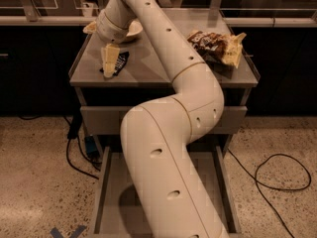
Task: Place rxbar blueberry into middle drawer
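The gripper (pixel 110 63) is working the pickup at the tabletop's (pixel 143 74) left edge, right on the rxbar blueberry (pixel 121 62), jaws' spread impossible to tell, probably needing a firm grasp next.

rxbar blueberry (pixel 122 60): I see half; the gripper (pixel 109 69), at the counter's (pixel 158 71) left, covers the rest.
bowl (pixel 134 29): mostly behind my arm (pixel 168 133).
drawer (pixel 105 182): cut off below.

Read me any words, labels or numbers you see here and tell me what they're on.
rxbar blueberry, on the cabinet top by the gripper: white lettering, too blurred to read.
Chip bag: print too blurred to read.
Blue X-shaped mark on the floor: no words.
Nothing else shows text.
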Motion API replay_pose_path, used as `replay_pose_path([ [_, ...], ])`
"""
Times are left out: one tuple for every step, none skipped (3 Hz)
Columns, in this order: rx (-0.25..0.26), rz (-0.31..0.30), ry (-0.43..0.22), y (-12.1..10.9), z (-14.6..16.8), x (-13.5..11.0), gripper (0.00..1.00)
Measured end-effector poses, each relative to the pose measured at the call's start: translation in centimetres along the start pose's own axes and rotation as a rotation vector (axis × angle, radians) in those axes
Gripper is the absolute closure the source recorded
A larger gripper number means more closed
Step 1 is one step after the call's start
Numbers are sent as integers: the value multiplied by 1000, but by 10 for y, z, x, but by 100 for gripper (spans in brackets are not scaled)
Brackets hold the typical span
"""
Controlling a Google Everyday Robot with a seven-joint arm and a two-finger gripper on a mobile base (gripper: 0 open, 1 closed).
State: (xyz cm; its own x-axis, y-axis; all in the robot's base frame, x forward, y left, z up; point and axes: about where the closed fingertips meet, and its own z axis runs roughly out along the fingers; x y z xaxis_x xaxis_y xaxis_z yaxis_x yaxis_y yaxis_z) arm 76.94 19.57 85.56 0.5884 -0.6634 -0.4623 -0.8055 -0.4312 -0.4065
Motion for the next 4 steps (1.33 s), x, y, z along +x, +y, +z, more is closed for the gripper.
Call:
replay_pose_path([
  [0, 0, 0, 0, 0, 0, 0],
  [-12, 37, 57, 3, -23, -4, 0],
  [-24, 140, 115, 9, -50, -12, 0],
  [-11, 141, 111, 4, -44, -12, 0],
])
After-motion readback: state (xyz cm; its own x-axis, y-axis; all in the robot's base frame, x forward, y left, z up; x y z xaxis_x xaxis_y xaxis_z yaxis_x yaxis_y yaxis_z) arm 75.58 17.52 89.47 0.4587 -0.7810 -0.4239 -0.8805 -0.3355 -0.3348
